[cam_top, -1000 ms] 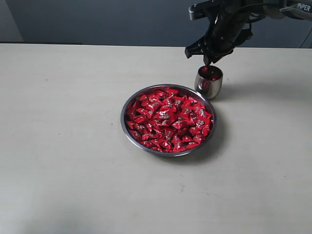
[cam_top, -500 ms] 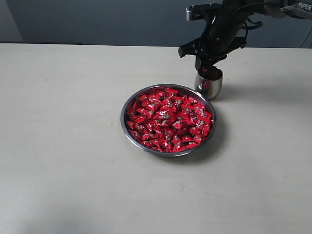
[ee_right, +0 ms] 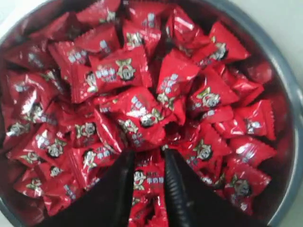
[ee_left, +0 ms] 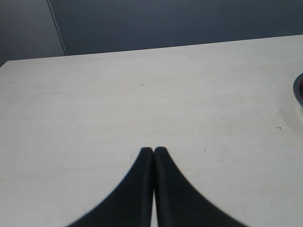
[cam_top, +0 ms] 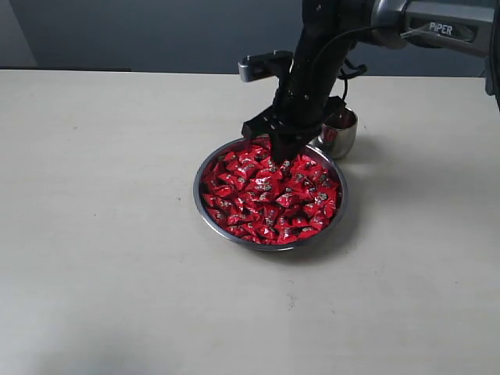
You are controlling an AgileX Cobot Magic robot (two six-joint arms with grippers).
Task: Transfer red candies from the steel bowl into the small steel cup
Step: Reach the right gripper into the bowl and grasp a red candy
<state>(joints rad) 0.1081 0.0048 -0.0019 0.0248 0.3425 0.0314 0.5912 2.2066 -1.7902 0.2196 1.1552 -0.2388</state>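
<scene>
**Location.** The candies point(cam_top: 269, 191) fill the bowl point(cam_top: 197, 187) in a heaped layer. The bowl stands mid-table, with the cup point(cam_top: 344, 137) just beside its far rim and partly hidden behind the arm point(cam_top: 312, 62). The cup holds at least one candy.

**Hands.** The right hand point(ee_right: 148, 153) is above the pile near the bowl's far side. Its jaws stand apart, with the tips above the wrappers and no candy in the gap. Nothing is pinched or lifted. The left hand point(ee_left: 154, 150) is closed, fingers pressed together and empty, over bare table point(ee_left: 142, 85) well away from the bowl.

**Handling, as judged.**
- Each candy looks light, with a small firm core inside a loose, crinkled foil wrapper.
- The foil is glossy and likely slippery, and the pile is loose, so neighbours may shift or ride up when the jaws close.
- The safest hold is across the plump middle of one candy lying on top.
- The flat serrated ends would probably fold and slip free.
- Breakage seems unlikely. The main risk is dropping a candy or taking two at once.

**Markings.**
- The wrappers carry pale characters and a small round dark-and-pale emblem. The characters are too blurred to read.
- The arm bears the word "PiPER".
- No marking shows on the bowl or cup.
</scene>
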